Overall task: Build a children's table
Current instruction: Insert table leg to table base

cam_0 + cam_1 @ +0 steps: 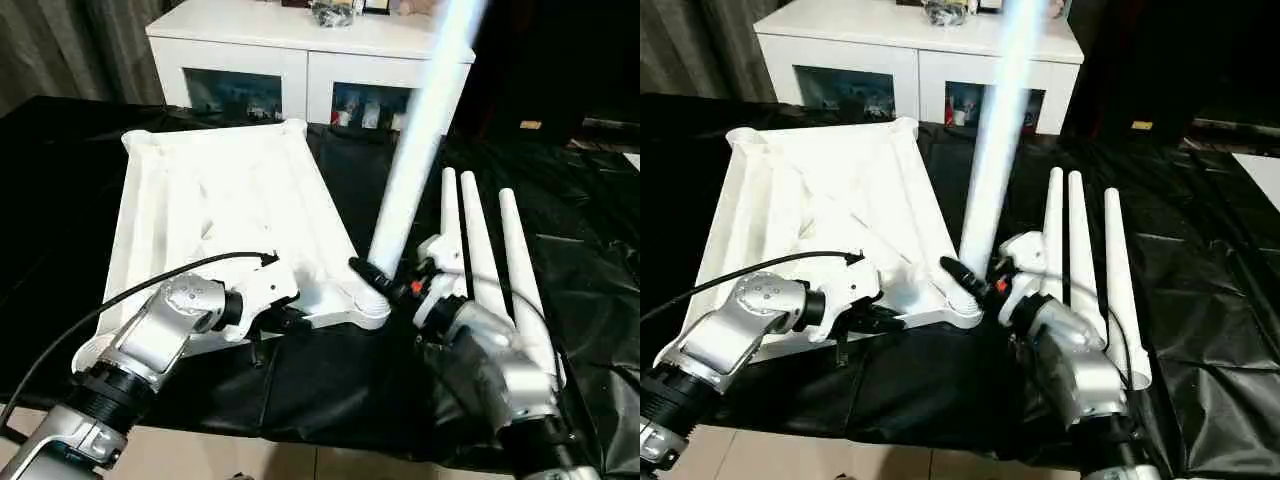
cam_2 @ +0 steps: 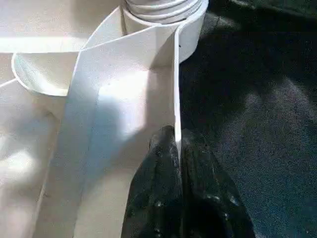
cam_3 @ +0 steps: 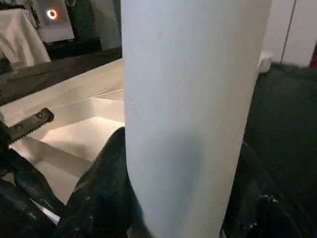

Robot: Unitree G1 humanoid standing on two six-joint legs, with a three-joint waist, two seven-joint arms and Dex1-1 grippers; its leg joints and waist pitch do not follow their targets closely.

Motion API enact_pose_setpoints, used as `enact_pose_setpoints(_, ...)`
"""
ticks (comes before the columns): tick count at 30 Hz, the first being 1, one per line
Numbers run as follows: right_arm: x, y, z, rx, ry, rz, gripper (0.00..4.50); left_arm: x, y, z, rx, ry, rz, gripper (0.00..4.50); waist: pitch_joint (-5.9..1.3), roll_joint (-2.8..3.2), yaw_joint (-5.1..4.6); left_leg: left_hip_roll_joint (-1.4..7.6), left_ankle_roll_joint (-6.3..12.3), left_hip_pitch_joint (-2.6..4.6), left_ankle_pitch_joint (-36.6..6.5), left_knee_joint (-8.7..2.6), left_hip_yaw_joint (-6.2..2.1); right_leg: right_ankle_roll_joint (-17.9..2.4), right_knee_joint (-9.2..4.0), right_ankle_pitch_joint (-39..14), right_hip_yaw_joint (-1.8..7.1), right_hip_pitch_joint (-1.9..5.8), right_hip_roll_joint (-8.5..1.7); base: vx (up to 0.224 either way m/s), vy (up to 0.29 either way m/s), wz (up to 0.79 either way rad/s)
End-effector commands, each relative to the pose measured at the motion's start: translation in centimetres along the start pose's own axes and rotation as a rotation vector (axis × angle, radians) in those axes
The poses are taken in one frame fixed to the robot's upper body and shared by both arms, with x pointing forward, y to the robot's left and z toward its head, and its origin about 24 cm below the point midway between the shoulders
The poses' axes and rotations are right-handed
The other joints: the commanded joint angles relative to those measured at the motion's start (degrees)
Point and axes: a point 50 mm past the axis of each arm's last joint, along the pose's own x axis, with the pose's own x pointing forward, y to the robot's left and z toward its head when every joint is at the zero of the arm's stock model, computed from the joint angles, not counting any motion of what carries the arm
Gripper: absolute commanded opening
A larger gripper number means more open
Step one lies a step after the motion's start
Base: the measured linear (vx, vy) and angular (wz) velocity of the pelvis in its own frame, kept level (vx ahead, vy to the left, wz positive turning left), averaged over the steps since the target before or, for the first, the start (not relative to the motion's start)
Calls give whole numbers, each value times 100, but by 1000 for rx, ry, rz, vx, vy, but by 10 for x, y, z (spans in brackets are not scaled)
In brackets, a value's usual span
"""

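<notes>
Left eye view: the right gripper [image 1: 385, 282] grasps one white tapered plastic leg [image 1: 420, 150] at the centre, tilted over the near corner socket [image 1: 372, 316] of the upturned white ribbed tabletop [image 1: 215, 205], whose rim the left gripper [image 2: 177, 148] pinches, while three legs [image 1: 485, 260] lie unfitted at right.

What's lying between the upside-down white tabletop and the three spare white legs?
The white tapered plastic leg, gripped by the right end effector, above black sheeting, in both eye views.
</notes>
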Motion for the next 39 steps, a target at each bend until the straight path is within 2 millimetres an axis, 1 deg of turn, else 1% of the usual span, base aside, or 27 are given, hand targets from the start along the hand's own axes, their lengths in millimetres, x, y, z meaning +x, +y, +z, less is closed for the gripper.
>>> enact_pose_setpoints(1,-23,-8,-40,16,177,-104,188,3,-2,12,24,-64,-4,0,-229,32,-53,475,-159,59,-2006,-605,-228,-1056,-523,-2414,326,138,-556,0,0,0)
enact_pose_setpoints(2,-23,-8,-40,16,177,-104,188,3,-2,12,24,-64,-4,0,-225,30,-59,474,-156,60,-2033,-609,-230,-1041,-525,-2447,327,134,-548,0,0,0)
enact_pose_setpoints(3,-24,-7,-43,-8,169,-109,188,3,-1,12,23,-66,0,0,-225,2,-61,476,-135,60,-2073,-607,-230,-1028,-537,-2528,328,130,-556,0,0,0)
enact_pose_setpoints(4,-24,-6,-44,-7,165,-109,188,3,-1,13,22,-67,3,0,-218,18,-58,476,-127,69,-2113,-607,-234,-1014,-548,-2619,332,115,-562,0,0,0)
enact_pose_setpoints(5,-24,-5,-45,-4,164,-111,188,3,-1,13,21,-68,5,0,-216,9,-63,477,-121,71,-2133,-610,-235,-1004,-555,-2656,332,109,-557,0,0,0)
enact_pose_setpoints(8,-26,-4,-49,27,164,-114,188,3,0,13,19,-72,10,0,-215,14,-67,483,-117,74,-2230,-624,-247,-975,-557,-2701,331,104,-551,0,0,0)
enact_pose_setpoints(9,-26,-3,-52,70,183,-111,188,3,0,14,18,-73,12,0,-212,17,-73,482,-117,56,-2238,-633,-253,-969,-557,-2696,333,112,-554,0,0,0)
enact_pose_setpoints(10,-26,-2,-55,96,196,-107,188,3,0,14,18,-73,12,0,-213,13,-75,482,-112,54,-2240,-635,-255,-967,-555,-2686,334,114,-552,0,0,0)
enact_pose_setpoints(12,-27,-1,-59,203,211,-98,188,3,1,14,18,-74,16,0,-209,16,-85,485,-99,62,-2288,-642,-258,-984,-555,-2670,337,110,-547,0,0,0)
enact_pose_setpoints(13,-26,-1,-59,227,204,-99,188,3,1,14,18,-75,17,0,-199,22,-91,490,-116,68,-2412,-647,-269,-970,-568,-2793,333,96,-553,0,0,0)
enact_pose_setpoints(15,-26,-3,-57,287,182,-107,188,3,1,14,18,-75,18,0,-202,12,-99,487,-147,77,-2508,-648,-277,-920,-584,-2925,330,88,-558,0,0,0)
enact_pose_setpoints(18,-23,-10,-53,418,156,-113,187,2,1,14,22,-70,17,0,-206,17,-115,487,-150,74,-2536,-650,-291,-917,-586,-2974,331,87,-566,0,0,0)
enact_pose_setpoints(19,-23,-13,-51,443,154,-111,187,2,1,14,25,-68,16,0,-210,23,-115,491,-157,64,-2460,-652,-286,-952,-578,-2865,330,90,-564,0,0,0)
enact_pose_setpoints(22,-23,-15,-49,443,148,-99,187,2,2,14,25,-68,16,0,-209,14,-117,487,-175,51,-2422,-646,-273,-957,-581,-2866,331,87,-575,0,0,0)
enact_pose_setpoints(24,-24,-17,-46,455,155,-71,187,1,2,14,28,-69,20,0,-206,-24,-115,487,-155,51,-2392,-645,-273,-924,-592,-3000,329,88,-583,0,0,0)
enact_pose_setpoints(25,-24,-17,-46,469,161,-61,187,1,2,14,28,-70,22,0,-202,-13,-99,489,-133,67,-2347,-638,-266,-902,-601,-3076,336,72,-586,0,0,0)
enact_pose_setpoints(27,-27,-16,-48,503,173,-41,187,1,2,14,27,-70,24,0,-199,-13,-97,491,-135,63,-2342,-647,-269,-881,-605,-3091,333,71,-582,0,0,0)
enact_pose_setpoints(28,-28,-15,-50,521,182,-31,187,1,2,14,27,-70,25,0,-207,-32,-90,495,-131,66,-2318,-646,-262,-885,-604,-3047,335,70,-584,0,0,0)
enact_pose_setpoints(30,-29,-14,-52,540,187,-27,187,1,2,14,25,-71,25,0,-209,-34,-78,493,-114,63,-2239,-649,-256,-912,-598,-2959,343,74,-584,0,0,0)
enact_pose_setpoints(31,-31,-12,-54,563,198,-24,187,0,2,14,23,-72,25,0,-216,-36,-61,494,-85,48,-2073,-647,-242,-967,-588,-2794,350,89,-593,0,0,0)
enact_pose_setpoints(32,-32,-11,-57,561,217,-14,187,0,2,13,22,-71,23,0,-217,-36,-55,496,-76,44,-2016,-651,-241,-980,-583,-2745,348,98,-594,0,0,0)
enact_pose_setpoints(34,-34,-9,-62,533,264,3,187,0,1,12,23,-65,17,0,-218,-41,-34,494,-46,46,-1891,-646,-221,-1015,-581,-2650,348,102,-592,0,0,0)
enact_pose_setpoints(36,-36,-9,-65,489,308,10,187,-1,1,12,26,-62,14,0,-220,-42,-26,491,-34,41,-1832,-649,-218,-1020,-578,-2622,345,117,-589,0,0,0)
enact_pose_setpoints(37,-36,-10,-66,457,326,8,187,-1,1,12,27,-62,14,0,-214,-43,-21,491,-28,33,-1787,-662,-217,-997,-581,-2645,343,122,-590,0,0,0)
enact_pose_setpoints(38,-36,-11,-66,407,347,11,187,-2,1,12,29,-61,16,0,-211,-32,-13,491,-40,38,-1811,-664,-220,-978,-587,-2695,342,119,-593,0,0,0)
enact_pose_setpoints(39,-36,-11,-66,407,347,11,187,-2,1,12,29,-61,16,0,-209,-38,-23,490,-64,44,-1885,-672,-225,-933,-596,-2814,337,117,-589,0,0,0)
